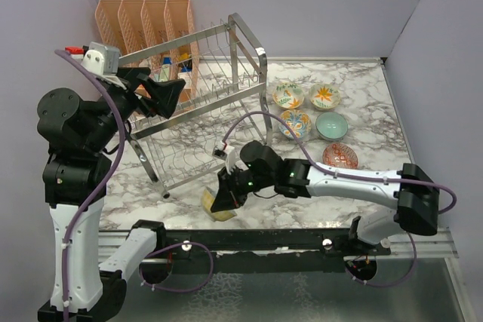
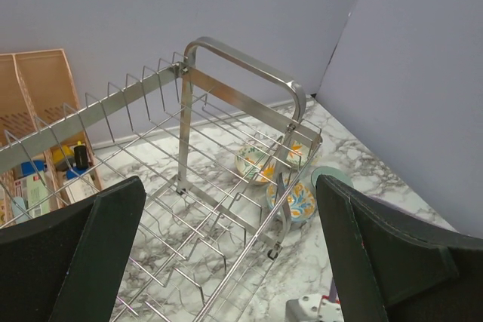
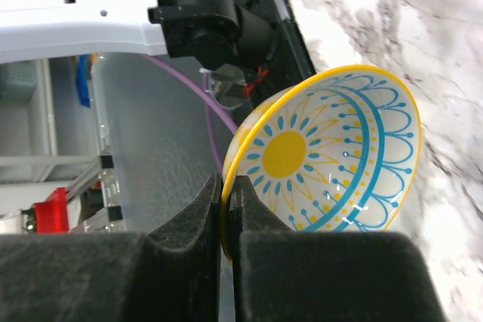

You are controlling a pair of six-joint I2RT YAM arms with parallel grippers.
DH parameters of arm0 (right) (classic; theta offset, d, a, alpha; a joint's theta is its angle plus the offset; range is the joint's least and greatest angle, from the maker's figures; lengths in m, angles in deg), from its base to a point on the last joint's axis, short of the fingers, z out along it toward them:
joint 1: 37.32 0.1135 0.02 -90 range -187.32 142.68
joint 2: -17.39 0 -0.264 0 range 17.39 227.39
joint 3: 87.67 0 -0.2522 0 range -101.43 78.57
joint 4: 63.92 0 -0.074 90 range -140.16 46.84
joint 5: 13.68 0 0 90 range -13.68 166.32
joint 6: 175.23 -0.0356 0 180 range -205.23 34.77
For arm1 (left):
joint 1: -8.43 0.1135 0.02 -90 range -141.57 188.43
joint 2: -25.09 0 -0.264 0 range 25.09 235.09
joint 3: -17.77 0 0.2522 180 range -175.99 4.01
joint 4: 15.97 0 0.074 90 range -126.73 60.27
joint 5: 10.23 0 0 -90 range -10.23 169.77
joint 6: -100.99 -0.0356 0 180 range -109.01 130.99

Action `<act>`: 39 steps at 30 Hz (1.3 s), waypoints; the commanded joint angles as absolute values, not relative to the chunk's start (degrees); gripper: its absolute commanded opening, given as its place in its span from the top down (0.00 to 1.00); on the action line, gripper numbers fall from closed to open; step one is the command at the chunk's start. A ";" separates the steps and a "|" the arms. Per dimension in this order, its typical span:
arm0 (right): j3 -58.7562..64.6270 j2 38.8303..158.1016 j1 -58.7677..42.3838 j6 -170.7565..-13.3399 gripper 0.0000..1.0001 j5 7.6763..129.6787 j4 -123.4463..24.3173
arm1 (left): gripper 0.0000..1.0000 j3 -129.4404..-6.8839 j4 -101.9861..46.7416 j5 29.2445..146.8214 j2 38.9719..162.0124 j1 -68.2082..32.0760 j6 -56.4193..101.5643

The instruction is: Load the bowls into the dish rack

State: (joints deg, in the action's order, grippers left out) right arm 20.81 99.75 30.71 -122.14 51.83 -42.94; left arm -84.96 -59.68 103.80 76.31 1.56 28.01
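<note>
Right claw (image 3: 229, 205), black foam, pinching glossy round bowl (image 3: 324, 156) rim.

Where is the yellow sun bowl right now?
The bowl is low and centre in the top view, pinched by its rim in the right gripper, just in front of the rack.

My left arm (image 1: 73, 148) stands tall over its base at the near left, elbow bent, wrist reaching forward and to the right. My left gripper (image 1: 162, 96) is held high, jaws spread wide apart. My right arm (image 1: 343, 179) is sharply bent at the elbow, stretching leftward from its base at the near right. My right gripper (image 3: 229, 186) angles down and towards me, jaws pinched tight on the rim of a bowl (image 3: 324, 156), which is tilted on edge.
</note>
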 commanded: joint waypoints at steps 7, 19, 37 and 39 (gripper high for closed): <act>15.73 108.37 29.16 -132.85 0.99 42.31 -63.18 | 0.01 -88.53 -60.17 104.11 76.16 1.32 27.76; 17.56 118.37 22.84 -148.54 0.99 36.48 -88.46 | 0.01 -89.39 -60.65 104.16 76.58 1.18 27.42; -1.34 138.37 15.15 -156.80 0.99 37.63 -102.67 | 0.01 -89.22 -62.24 102.02 78.35 0.00 25.05; -4.30 141.09 14.61 -158.03 0.99 37.46 -103.32 | 0.01 -88.88 -62.25 101.87 78.30 0.00 24.99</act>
